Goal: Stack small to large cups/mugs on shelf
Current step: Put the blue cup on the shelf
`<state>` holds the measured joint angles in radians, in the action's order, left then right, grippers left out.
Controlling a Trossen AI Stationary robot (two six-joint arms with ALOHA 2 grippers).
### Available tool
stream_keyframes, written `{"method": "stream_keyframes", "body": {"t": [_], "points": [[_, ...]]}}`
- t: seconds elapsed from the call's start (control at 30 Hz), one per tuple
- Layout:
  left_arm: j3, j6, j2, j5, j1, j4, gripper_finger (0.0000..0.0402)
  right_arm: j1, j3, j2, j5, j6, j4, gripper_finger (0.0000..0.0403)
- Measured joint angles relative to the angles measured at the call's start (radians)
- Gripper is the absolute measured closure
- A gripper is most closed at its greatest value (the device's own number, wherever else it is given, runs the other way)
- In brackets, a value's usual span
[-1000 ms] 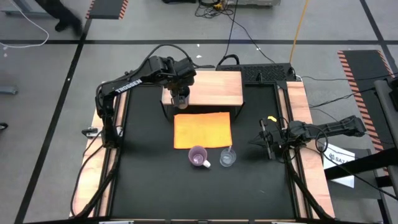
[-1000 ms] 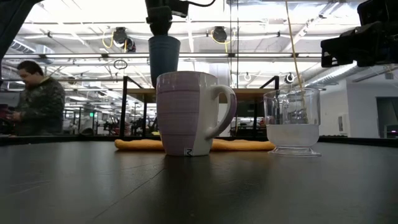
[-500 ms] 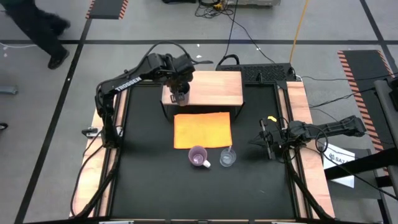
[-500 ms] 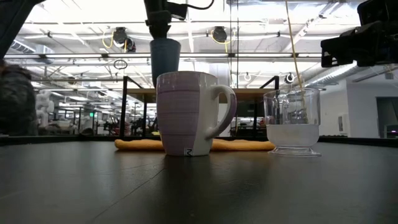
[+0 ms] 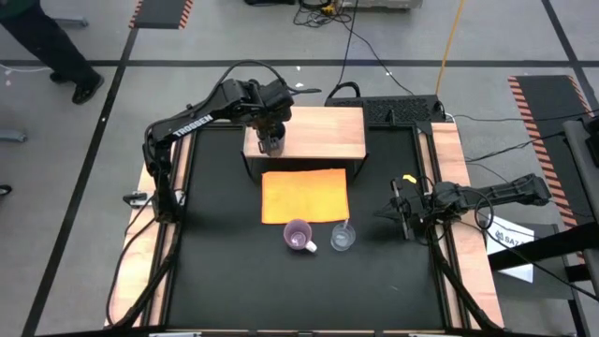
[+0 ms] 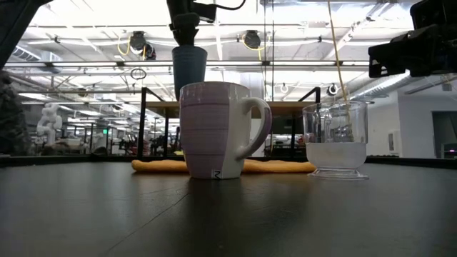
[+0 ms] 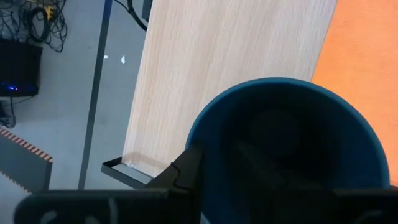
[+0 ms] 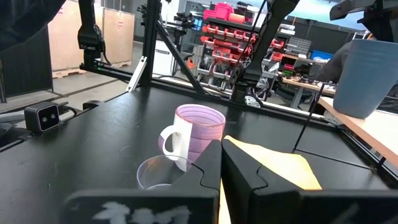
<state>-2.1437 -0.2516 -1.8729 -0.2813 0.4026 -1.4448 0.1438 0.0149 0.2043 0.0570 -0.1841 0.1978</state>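
One tumbler [image 5: 270,142] is held upright over the shelf's [image 5: 323,131] left end, clamped in the left gripper [image 5: 270,131] fingers, not seen touching the board. Straight-down lowering is judged next; nothing stands below. Mug [image 5: 299,235] and clear cup [image 5: 343,238] are left on the bench [image 5: 225,271], in front of the orange sheet [image 5: 304,195]. Right gripper [image 5: 397,212] is parked beside the clear cup, fingers together.

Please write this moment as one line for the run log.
left end effector: shut on tumbler, over shelf | right end effector: shut, idle, table's right | mug, clear cup: on table, before orange sheet
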Motion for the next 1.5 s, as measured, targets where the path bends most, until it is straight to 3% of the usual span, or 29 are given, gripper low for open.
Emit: {"method": "stream_keyframes", "body": {"t": [1.5], "points": [[0.000,0.011,-0.002,-0.061,0.058,0.020,0.0316,0.000,0.000,0.000,0.000,0.015,0.000,0.0403]]}}
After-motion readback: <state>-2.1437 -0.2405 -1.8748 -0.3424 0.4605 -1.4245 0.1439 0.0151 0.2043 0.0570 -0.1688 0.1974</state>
